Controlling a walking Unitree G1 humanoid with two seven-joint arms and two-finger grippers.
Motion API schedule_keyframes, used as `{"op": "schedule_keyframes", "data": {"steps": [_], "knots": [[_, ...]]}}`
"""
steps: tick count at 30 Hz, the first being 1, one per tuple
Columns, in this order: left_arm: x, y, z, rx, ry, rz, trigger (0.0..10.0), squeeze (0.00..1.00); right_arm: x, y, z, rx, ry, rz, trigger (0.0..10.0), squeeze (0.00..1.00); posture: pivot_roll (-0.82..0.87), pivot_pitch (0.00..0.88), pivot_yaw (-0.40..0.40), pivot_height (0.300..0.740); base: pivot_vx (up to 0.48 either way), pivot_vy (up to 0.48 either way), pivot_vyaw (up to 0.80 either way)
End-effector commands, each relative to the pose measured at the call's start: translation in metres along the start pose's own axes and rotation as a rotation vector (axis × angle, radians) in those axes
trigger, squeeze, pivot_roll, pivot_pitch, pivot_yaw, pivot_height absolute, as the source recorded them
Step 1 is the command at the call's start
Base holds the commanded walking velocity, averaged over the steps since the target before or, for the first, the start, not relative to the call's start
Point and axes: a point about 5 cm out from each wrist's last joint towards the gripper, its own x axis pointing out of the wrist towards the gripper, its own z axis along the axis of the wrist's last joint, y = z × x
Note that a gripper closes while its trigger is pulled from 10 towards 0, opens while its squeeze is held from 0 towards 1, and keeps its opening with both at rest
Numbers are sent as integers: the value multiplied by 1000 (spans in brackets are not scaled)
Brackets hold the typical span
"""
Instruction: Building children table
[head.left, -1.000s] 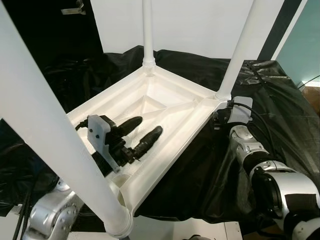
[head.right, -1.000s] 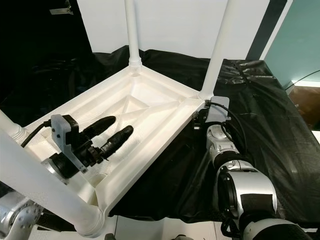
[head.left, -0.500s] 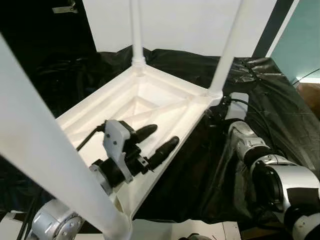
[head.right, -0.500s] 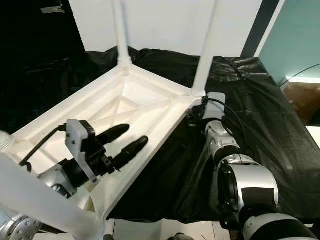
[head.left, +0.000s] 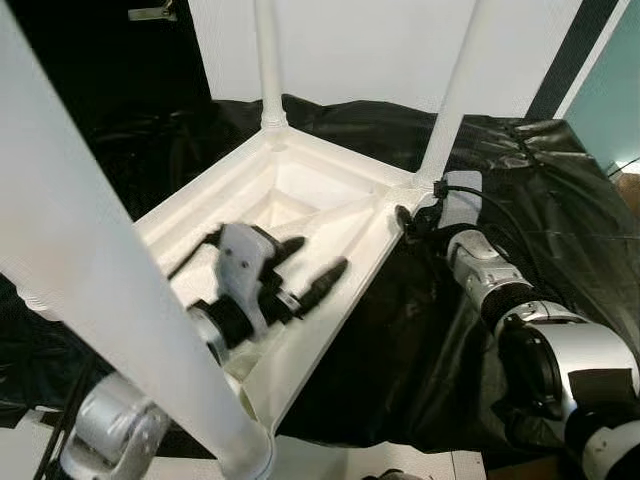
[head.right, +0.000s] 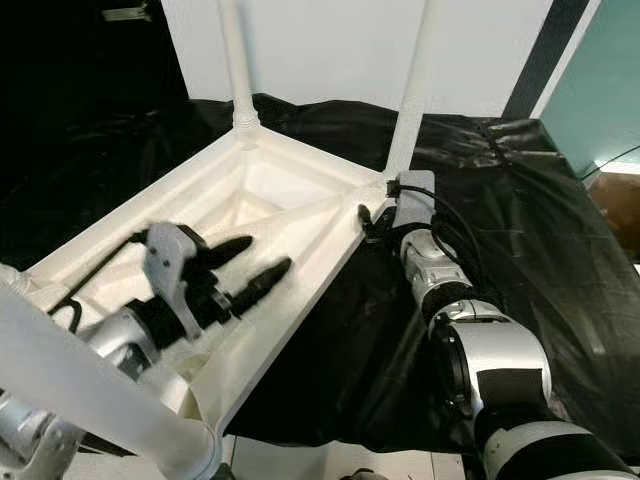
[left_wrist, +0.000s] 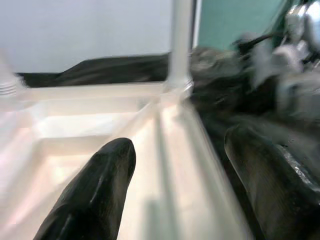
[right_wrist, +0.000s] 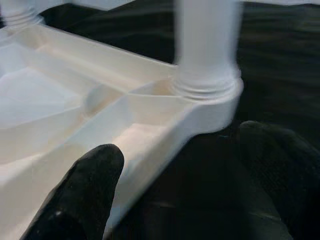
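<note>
The children's table (head.right: 290, 195) lies upside down in the centre of the frame, its white moulded underside facing up and its legs rising out of the corners. One leg (head.right: 234, 62) stands at the upper left, a second leg (head.right: 415, 80) at upper centre, and a third leg (head.left: 110, 290) runs large and blurred across the lower left, close to the camera. The tabletop rests on a worktop draped in a black cover (head.right: 540, 230) that fills the right and upper left of the frame.

It looks like hollow plastic: light, stiff, smooth and fairly slippery, with ribs that form shallow open compartments. Nothing lies in these hollows. I judge the raised rim and the leg sockets the best holds, since the flat panels offer little for the fingers to close on and the long legs would lever the piece if taken high up.

The left end effector (head.right: 245, 265), at lower left, reaches over the ribbed underside with its two fingers spread and holding nothing; its wrist view shows the rim between them. The right end effector (right_wrist: 170, 195), at centre right by the second leg's socket, is likewise spread, one finger over the rim and one outside it, not clamped.
</note>
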Motion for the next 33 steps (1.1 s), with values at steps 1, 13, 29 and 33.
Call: {"op": "schedule_keyframes", "data": {"steps": [1,13,29,33], "knots": [[-6,15,-5,66,47,-39,10000,0,-5,-7,-2,5,-50,-12,10000,0,92,68,-14,740,0,0,0],[-27,71,-17,188,206,-153,10000,0,-37,-5,-16,-9,-155,33,10000,0,52,44,-11,740,0,0,0],[-61,103,-31,216,400,-352,10000,0,-77,15,-23,12,-170,132,10000,0,18,16,8,740,0,0,0],[-70,108,-35,256,490,-392,10000,0,-82,19,-20,-8,-160,149,10000,0,18,21,10,740,0,0,0]]}}
